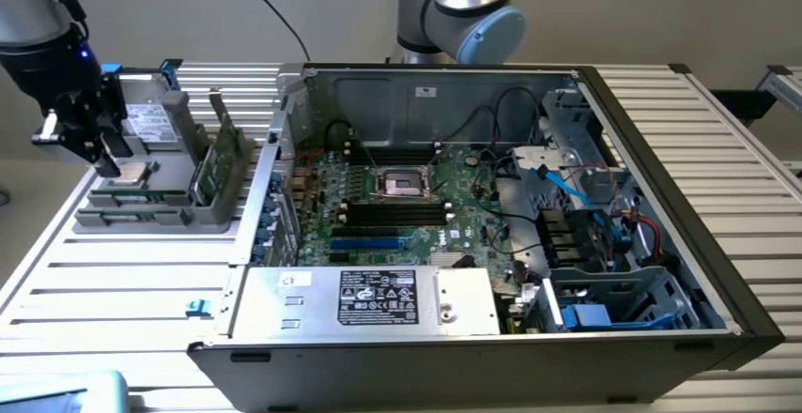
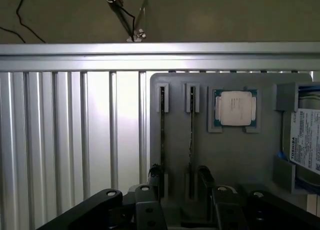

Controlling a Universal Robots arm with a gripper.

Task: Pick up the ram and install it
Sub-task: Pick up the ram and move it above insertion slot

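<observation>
Hovering partly open and empty, the pincer lines up over the ram, which stands on edge in the gray holder at the exterior view's left. A second stick stands just beside it, so an off-centre descent could snag that one.

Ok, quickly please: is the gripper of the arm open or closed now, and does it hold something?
Gripper: open, holding nothing; it hangs over the grey plastic holder tray where the thin green ram stick stands on edge.
</observation>
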